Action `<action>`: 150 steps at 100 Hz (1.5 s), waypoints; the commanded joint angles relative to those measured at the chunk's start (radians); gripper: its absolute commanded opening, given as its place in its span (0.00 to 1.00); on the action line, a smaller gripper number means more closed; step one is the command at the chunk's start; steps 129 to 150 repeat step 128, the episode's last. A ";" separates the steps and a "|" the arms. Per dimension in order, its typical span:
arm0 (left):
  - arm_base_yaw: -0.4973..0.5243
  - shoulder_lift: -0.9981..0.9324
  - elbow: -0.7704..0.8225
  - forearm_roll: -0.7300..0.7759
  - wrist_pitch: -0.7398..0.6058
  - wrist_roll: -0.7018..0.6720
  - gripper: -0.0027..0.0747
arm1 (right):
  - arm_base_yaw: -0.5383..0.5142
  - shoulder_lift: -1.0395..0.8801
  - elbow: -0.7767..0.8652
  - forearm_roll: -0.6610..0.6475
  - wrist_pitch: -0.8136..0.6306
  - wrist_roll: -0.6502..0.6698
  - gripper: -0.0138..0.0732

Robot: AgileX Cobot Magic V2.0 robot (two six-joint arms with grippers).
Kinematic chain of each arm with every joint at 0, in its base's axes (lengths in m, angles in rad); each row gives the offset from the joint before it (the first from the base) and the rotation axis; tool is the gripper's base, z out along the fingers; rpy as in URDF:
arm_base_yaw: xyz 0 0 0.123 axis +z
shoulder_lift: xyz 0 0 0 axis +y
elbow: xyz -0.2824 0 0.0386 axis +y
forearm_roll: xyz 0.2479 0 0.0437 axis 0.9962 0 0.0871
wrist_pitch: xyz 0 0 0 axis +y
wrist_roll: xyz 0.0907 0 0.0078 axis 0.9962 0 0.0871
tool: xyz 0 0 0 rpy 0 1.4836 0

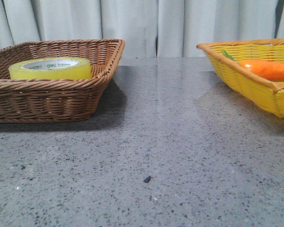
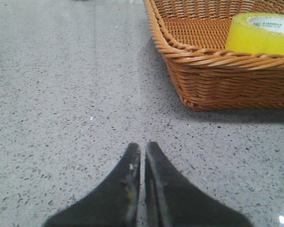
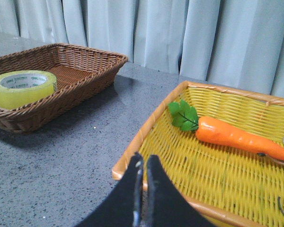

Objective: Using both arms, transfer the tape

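Note:
The yellow tape roll (image 1: 50, 68) lies flat in the brown wicker basket (image 1: 47, 101) at the left of the table. It also shows in the left wrist view (image 2: 262, 34) and in the right wrist view (image 3: 22, 88). My left gripper (image 2: 143, 147) is shut and empty, over the bare table a short way from the brown basket (image 2: 227, 80). My right gripper (image 3: 144, 160) is shut and empty, above the near rim of the yellow basket (image 3: 146, 130). Neither gripper shows in the front view.
The yellow basket (image 1: 255, 87) at the right of the table holds an orange toy carrot (image 1: 267, 69) with green leaves (image 3: 183, 115). A small dark speck (image 1: 146, 178) lies on the grey speckled table. A pale curtain hangs behind.

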 commanded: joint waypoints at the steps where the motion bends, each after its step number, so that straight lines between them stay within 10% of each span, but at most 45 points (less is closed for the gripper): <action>1: 0.004 -0.029 0.009 -0.007 -0.045 -0.010 0.01 | -0.028 -0.013 -0.012 -0.016 -0.078 -0.004 0.07; 55: 0.004 -0.029 0.009 -0.007 -0.045 -0.010 0.01 | -0.461 -0.163 0.311 -0.012 -0.093 -0.004 0.07; 150: 0.004 -0.029 0.009 -0.007 -0.045 -0.010 0.01 | -0.491 -0.163 0.335 0.026 -0.011 -0.006 0.07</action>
